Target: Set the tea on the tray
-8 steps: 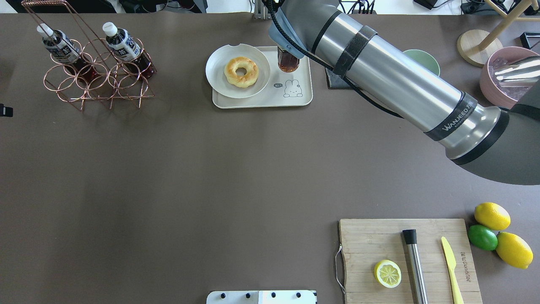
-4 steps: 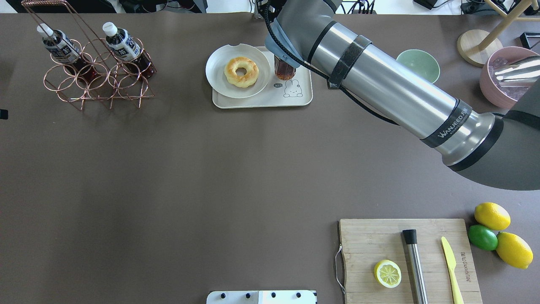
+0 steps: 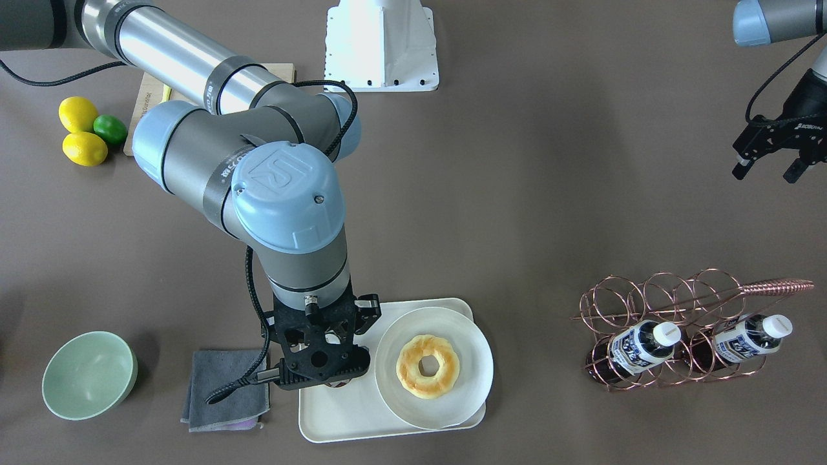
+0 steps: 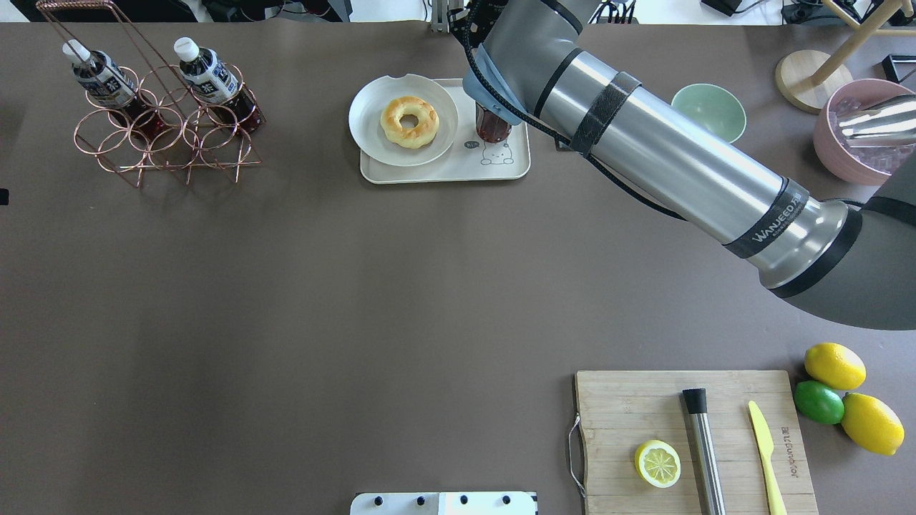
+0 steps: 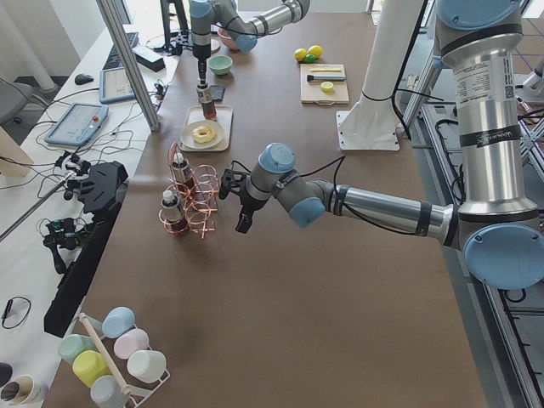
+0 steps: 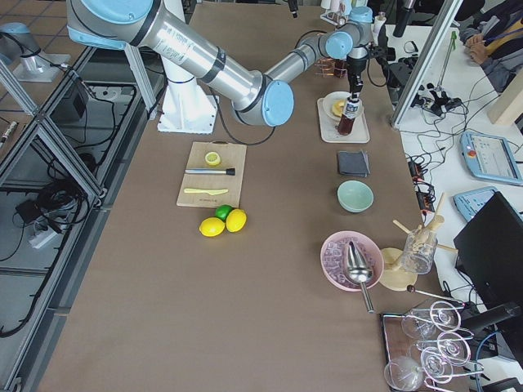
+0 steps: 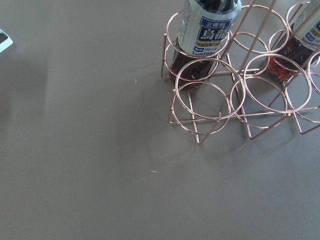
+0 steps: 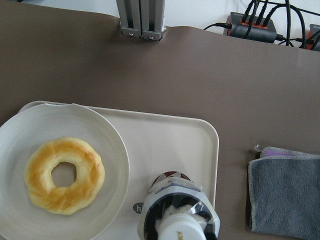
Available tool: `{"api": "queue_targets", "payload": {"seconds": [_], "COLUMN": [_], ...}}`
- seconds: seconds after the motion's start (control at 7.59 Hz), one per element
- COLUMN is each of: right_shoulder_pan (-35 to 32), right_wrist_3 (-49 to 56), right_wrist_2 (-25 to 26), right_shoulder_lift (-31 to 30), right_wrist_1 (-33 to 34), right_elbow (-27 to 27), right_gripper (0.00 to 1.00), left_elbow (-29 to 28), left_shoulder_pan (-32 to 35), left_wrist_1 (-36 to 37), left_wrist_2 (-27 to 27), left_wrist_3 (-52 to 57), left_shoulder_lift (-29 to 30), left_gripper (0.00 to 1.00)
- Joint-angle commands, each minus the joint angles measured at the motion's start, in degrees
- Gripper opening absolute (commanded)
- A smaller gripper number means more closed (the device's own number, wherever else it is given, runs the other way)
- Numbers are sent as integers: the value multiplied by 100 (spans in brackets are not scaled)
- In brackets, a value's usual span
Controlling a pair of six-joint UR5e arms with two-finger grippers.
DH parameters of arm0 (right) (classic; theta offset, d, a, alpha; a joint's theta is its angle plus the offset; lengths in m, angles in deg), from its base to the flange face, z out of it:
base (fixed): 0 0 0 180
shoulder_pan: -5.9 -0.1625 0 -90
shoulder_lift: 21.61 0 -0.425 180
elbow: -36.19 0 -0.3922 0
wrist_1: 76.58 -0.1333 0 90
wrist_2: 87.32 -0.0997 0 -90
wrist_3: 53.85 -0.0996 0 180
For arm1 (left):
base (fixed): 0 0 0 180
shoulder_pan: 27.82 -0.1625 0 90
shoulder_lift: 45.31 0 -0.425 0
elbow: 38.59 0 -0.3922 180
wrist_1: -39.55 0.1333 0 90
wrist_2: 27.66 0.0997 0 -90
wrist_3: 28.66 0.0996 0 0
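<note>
Overhead exterior: brown table (image 4: 322,300) carries cream tray (image 4: 444,172), tea (image 4: 492,127) upright above it

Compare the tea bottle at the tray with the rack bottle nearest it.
Pose: the tray bottle stands upright; the rack bottle stands upright too.
Hold: the right hand grips the tray bottle's top; nothing touches the rack bottle.
Place: the tray bottle is over the tray; the rack bottle sits in the copper rack.
Both hold dark tea under white caps.
</note>
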Motion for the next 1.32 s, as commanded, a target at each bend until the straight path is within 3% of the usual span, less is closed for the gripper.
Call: {"api": "queue_targets", "payload": {"seconds": [0.0,0.13,0.4,0.66,0.79,0.92,1.05,1.19], "right_shoulder_pan": [-21,-12,-56,-536,-853,-1160,-1364,-1531], "right_wrist_3": [-55,-73,-56,145,573,942,1581,2475], "right_wrist_2": [-17,-17,-52,-681,-903,-1070,-1063,-1046], "right_shoulder_lift": [-142,-265,-275,-710,-1271,-1746,-2369,-3376], "right_wrist_1": [0,-17,17,53,88,575,1433,1842], "right_elbow": [-177,-308,-414,-929,-1438,-2017,-2980,-4008], "right_gripper": [47,99,100,100,100,100,100,100], "left_elbow": [31,57,66,23,-4,31,-47,-335], "left_shoulder_pan": [0,0,9,9,70,219,594,981], "left_wrist_1": [-4,-4,-4,5,5,-4,57,58], "left_wrist_2": [0,0,9,-52,-88,-375,-839,-1331], "left_wrist_3": [-6,-6,-6,3,55,273,1041,1762], "left_shoulder_lift": [-3,-3,-12,-21,-30,-265,-363,-442], "left_gripper": [98,98,98,98,98,98,98,97]}}
